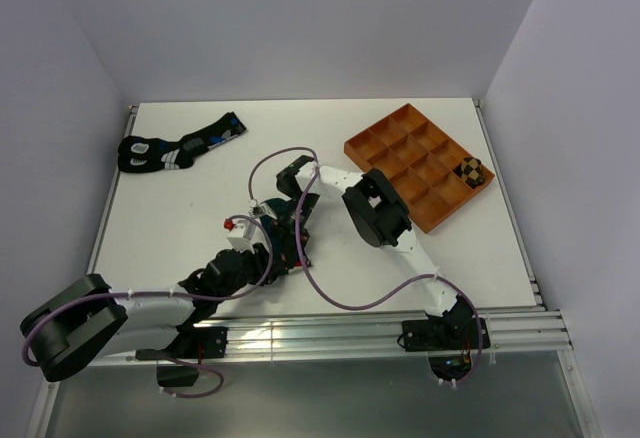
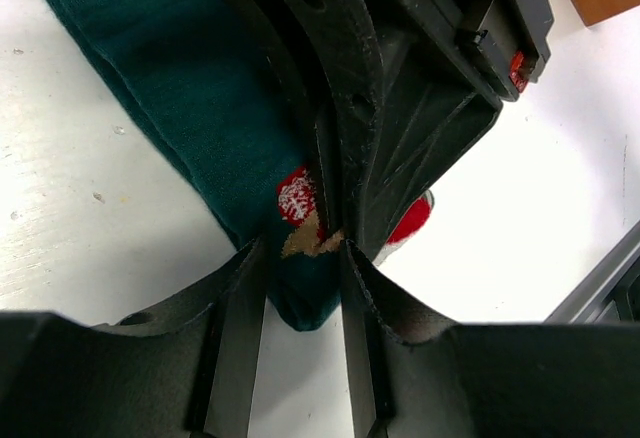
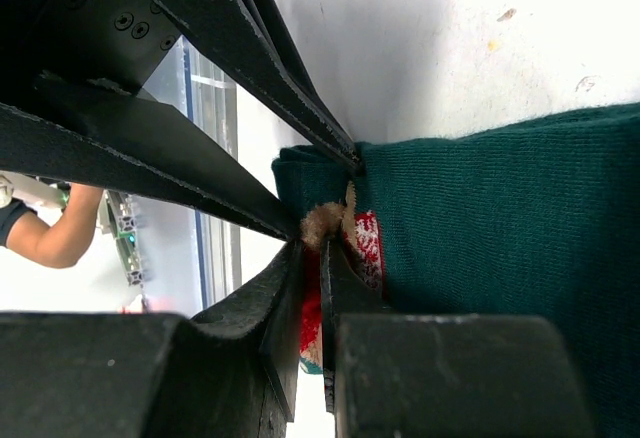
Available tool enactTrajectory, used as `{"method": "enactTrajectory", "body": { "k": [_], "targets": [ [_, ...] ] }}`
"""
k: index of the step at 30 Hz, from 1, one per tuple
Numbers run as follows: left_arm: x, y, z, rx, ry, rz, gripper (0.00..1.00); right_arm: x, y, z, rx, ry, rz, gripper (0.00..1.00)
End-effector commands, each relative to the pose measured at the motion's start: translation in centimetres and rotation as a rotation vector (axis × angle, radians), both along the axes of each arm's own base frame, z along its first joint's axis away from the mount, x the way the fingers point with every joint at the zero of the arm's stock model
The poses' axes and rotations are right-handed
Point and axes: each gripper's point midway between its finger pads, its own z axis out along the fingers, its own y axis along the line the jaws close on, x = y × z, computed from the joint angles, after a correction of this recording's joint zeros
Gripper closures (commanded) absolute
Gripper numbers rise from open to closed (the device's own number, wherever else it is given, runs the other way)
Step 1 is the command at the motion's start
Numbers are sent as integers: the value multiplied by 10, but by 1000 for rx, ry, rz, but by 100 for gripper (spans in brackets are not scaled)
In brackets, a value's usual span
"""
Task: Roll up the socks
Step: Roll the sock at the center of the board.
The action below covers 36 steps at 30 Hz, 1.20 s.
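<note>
On the table, both arms fold inward, right fingers pinching teal sock.

Left of tray, teal sock lay mostly hidden under left gripper and right gripper. Checkered lump in tray's right-end compartment was too small to identify.

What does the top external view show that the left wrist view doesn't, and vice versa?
Top external only: dark patterned socks at far left, and a checkered roll in a corner compartment of the orange tray. Left wrist only: the red-and-white figure on the fabric, right at the pinch. Both: the teal sock, with the left gripper part open around it and right gripper closed on it, and some of the tray.
</note>
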Motion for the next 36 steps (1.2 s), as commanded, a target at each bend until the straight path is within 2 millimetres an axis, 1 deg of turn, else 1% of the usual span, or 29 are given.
{"method": "enactTrajectory", "body": {
  "k": [1,6,8,10,11,12,14,15,16,17,18,19,21,22,23,24,25,26,27,29,30,31,32,34,35,36],
  "targets": [
    [-1,-2,0,5,-20,-11,60,-1,-19,-4,-68,-1,26,88],
    [-3,-4,-4,19,-2,-22,62,4,-15,-7,-70,-27,-1,88],
    [-4,-5,-8,30,18,-26,66,9,-11,-7,-69,-53,-28,88],
    [-6,-8,-12,36,38,-32,72,11,-9,-8,-77,-77,-48,88],
    [-9,-8,-18,48,59,-45,75,15,-6,-8,-75,-98,-78,88],
    [-10,-9,-20,50,65,-49,80,19,-6,-10,-86,-123,-94,88],
    [-12,-10,-24,49,86,-54,88,25,-1,-9,-81,-166,-139,88],
    [-14,-11,-25,45,93,-60,95,27,1,-10,-84,-180,-153,88],
    [-15,-11,-26,41,105,-57,99,31,0,-11,-95,-203,-172,86],
    [-16,-10,-29,44,114,-56,100,35,1,-9,-86,-230,-195,84],
    [-18,-11,-29,36,124,-61,100,37,2,-8,-83,-247,-212,73],
    [-19,-10,-29,25,136,-53,100,41,1,-10,-93,-284,-234,66],
    [-22,-9,-29,17,153,-50,100,47,2,-2,-63,-344,-280,55],
    [-25,-10,-29,7,168,-56,100,49,1,1,-54,-368,-292,54],
    [-24,-11,-25,0,170,-55,100,54,1,9,-29,-412,-324,51],
    [-28,-8,-30,21,198,-53,100,57,0,14,-16,-436,-338,50],
    [-28,-11,-27,13,205,-55,99,60,-1,18,-7,-460,-349,50],
    [-28,-13,-20,-4,202,-59,100,65,-3,28,13,-501,-372,50],
    [-30,-9,-24,11,226,-55,100,68,-4,32,22,-521,-387,50],
    [-33,-10,-19,-19,256,-67,100,73,-7,44,56,-563,-415,50],
    [-31,-5,-21,-25,284,-45,100,77,-10,47,57,-580,-426,50],
    [-29,-3,-19,-36,299,-36,100,76,-14,47,55,-584,-433,50],
    [-27,0,-20,-44,325,-23,100,79,-15,56,81,-610,-442,50],
    [-24,-1,-16,-61,355,-13,100,85,-23,60,91,-655,-452,51],
    [-24,-2,-17,-66,383,-13,100,84,-27,67,114,-686,-456,51],
    [-24,-4,-16,-78,404,-13,100,85,-32,68,116,-716,-459,51]
  ]
}}
